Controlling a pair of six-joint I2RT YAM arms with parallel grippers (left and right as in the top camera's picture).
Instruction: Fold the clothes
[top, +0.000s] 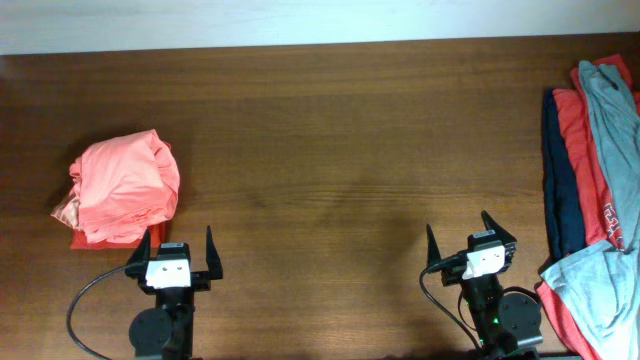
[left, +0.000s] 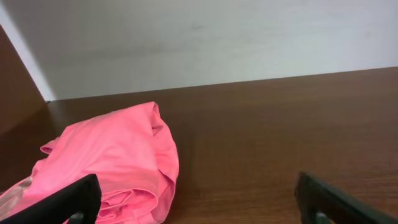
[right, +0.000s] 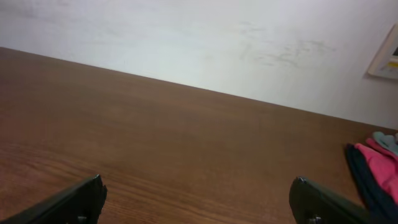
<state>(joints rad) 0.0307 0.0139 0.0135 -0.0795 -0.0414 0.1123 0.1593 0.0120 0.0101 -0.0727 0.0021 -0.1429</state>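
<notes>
Pink shirt (top: 125, 190) first: you have it bunched in a rumpled heap on the left part of the table (top: 330, 130), close to the left edge, with loose folds along its near side. From the left wrist view the same pink shirt (left: 118, 162) fills the lower left, lying on the dark wood in front of the pale wall (left: 217, 37).

Your other clothes sit in a pile of shirts (top: 595, 170) at the far right edge of the table, with navy, red and grey-blue layers overlapping. The right wrist view catches only the pile's edge (right: 373, 171).

Your left gripper (top: 177, 240) sits just near-side of the pink heap, fingers spread wide and holding nothing. One finger is close beside the cloth, and you cannot tell whether it touches. Your right gripper (top: 458, 232) is likewise spread wide and empty over bare wood, left of the pile and apart from it.
</notes>
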